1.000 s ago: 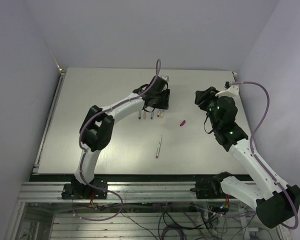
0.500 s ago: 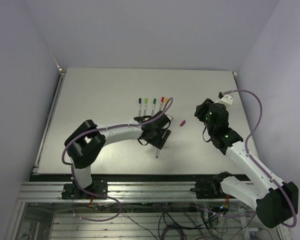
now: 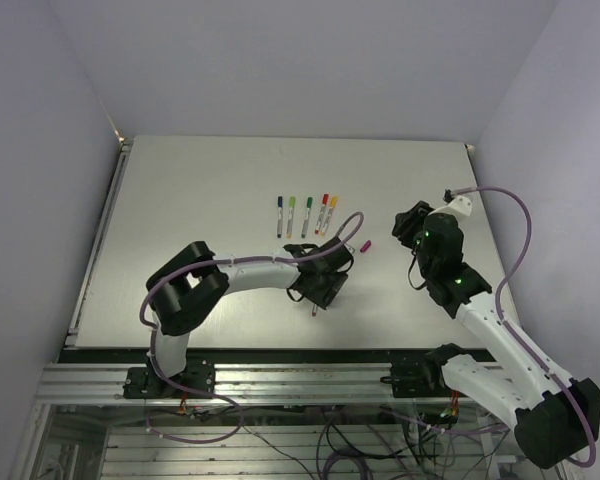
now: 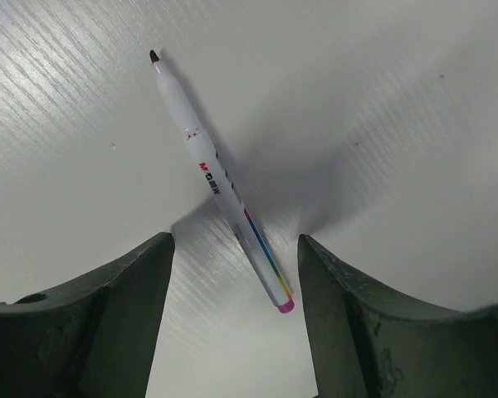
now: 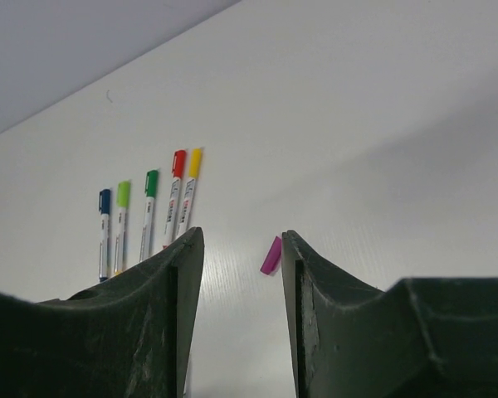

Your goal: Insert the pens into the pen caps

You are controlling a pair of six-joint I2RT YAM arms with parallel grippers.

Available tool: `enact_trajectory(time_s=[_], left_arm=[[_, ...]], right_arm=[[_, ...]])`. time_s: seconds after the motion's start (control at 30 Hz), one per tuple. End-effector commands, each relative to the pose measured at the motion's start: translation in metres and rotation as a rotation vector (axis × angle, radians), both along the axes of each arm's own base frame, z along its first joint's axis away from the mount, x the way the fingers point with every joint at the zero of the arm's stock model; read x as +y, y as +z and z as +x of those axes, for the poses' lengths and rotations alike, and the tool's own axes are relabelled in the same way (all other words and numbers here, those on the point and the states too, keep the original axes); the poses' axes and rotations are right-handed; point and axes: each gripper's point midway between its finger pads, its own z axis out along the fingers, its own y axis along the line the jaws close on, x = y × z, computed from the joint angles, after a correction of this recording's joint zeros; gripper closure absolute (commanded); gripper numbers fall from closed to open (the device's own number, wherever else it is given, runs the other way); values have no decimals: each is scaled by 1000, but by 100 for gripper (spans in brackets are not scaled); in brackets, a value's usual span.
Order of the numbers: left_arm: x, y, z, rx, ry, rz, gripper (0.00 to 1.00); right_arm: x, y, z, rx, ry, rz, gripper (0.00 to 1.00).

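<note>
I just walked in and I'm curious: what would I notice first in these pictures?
First, the row of five pens with bright caps, blue, two greens, red and yellow, lying side by side near the middle of the table. Next, one bare pen with no cap lies between the open fingers of the left claw, and a lone purple cap sits just ahead of the open right claw.

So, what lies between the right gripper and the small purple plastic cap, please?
Only bare white tabletop separates the right gripper from the purple cap, in the right wrist view.
</note>
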Motion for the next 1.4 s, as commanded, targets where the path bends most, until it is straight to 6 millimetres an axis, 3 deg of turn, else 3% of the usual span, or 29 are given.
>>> enact_trajectory(time_s=[0.0, 0.1, 0.2, 0.27, 0.43, 0.57, 0.67, 0.9, 1.07, 1.23, 1.37], left_arm=[[-3, -2, 13, -68, 26, 43, 30], [4, -14, 10, -50, 35, 81, 36], [12, -24, 3, -26, 41, 110, 57], [18, -29, 0, -19, 50, 127, 62], [37, -45, -10, 13, 55, 194, 92], [41, -49, -16, 34, 50, 187, 93], [38, -41, -8, 22, 73, 144, 93], [47, 3, 42, -19, 242, -55, 93], [63, 41, 73, -135, 286, -76, 93], [63, 59, 80, -167, 292, -116, 93], [68, 62, 79, -150, 321, -165, 93]], right_arm=[[-2, 0, -5, -5, -8, 20, 58], [-2, -1, -5, 1, -10, 14, 59], [-2, 1, -4, -3, -10, 10, 59], [-2, 2, -3, -6, -10, 9, 59], [-1, -1, 1, 6, -12, 2, 59], [-6, -19, 3, 106, -53, -35, 61], [-5, -41, 4, 208, -56, -68, 64], [11, -90, 4, 413, -19, -81, 66], [22, -114, 6, 493, -41, -132, 69], [32, -140, 10, 579, -52, -176, 68], [41, -155, 19, 601, -42, -177, 67]])
